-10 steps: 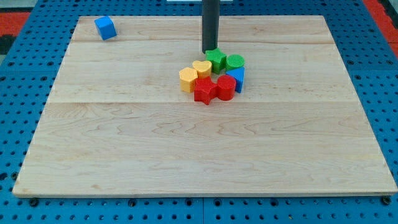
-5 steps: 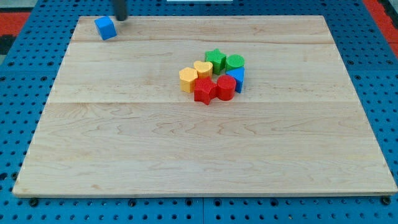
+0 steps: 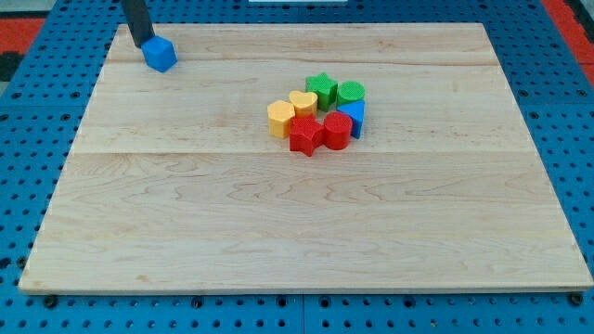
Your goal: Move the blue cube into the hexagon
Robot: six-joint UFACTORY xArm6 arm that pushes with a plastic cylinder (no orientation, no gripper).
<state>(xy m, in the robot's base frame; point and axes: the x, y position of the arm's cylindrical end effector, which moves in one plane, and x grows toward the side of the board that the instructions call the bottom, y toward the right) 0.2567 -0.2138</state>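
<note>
Our tool, a bare rod with no jaws, is pressing my tip (image 3: 144,45) against the blue cube (image 3: 160,54), which is sitting just right-below it, skewed on the bench (image 3: 278,232).

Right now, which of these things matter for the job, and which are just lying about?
Job:
blue cube
yellow hexagon
my tip, at the cube's upper-left edge

Lying about:
yellow heart
green star
green cylinder
blue triangle
red star
red cylinder

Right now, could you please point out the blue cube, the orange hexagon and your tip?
blue cube (image 3: 160,54), camera view, on its top face.
orange hexagon (image 3: 280,115), camera view, on its top face.
my tip (image 3: 145,44), camera view, the rod's lower end, against the cube's upper-left side.
</note>
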